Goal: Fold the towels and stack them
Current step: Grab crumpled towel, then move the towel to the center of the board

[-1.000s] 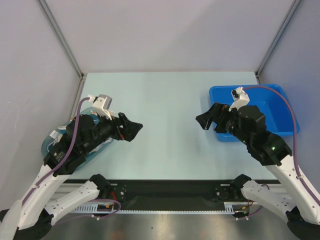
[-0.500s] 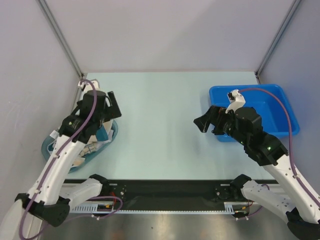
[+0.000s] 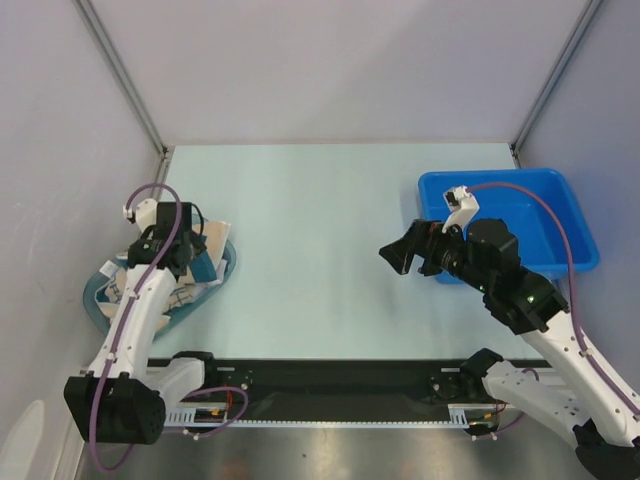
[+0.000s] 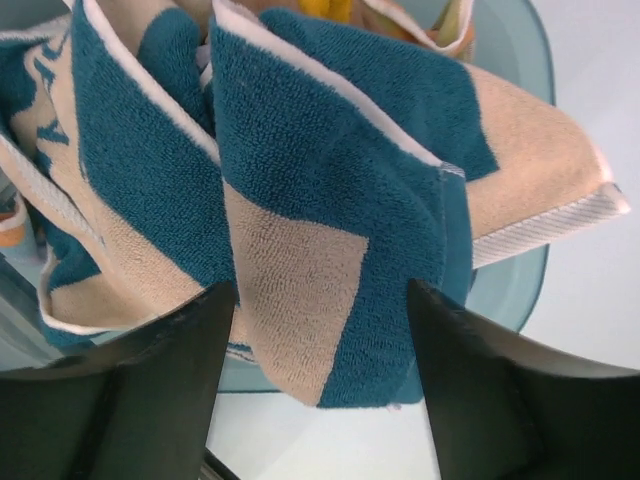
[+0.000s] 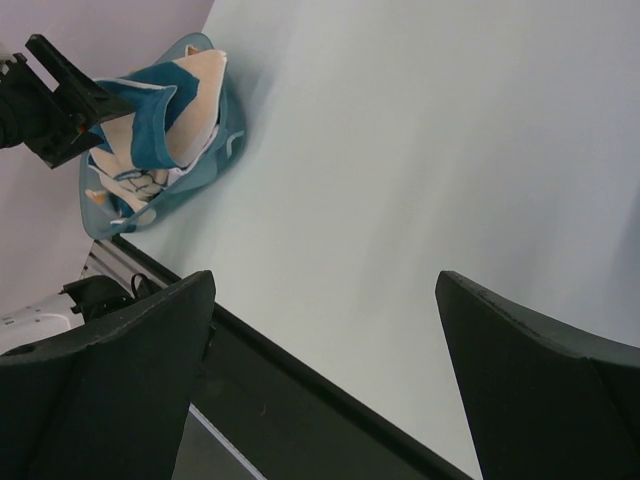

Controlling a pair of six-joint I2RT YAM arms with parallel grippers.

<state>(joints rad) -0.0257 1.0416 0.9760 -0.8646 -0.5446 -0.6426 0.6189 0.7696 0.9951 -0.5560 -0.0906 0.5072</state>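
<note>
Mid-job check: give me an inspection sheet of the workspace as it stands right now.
Surface: pale table, bare across the middle.
Job's things: towels heaped unfolded in the teal tub, a teal-and-beige towel on top; none folded or stacked.
Clutter: blue bin at right, partly hidden by the right arm.
Grippers: left gripper open, jaws either side of a fold of the top towel; right gripper open above bare table.
Cables: purple cables along both arms, no snag seen.
Surroundings: grey walls, metal corner posts.
</note>
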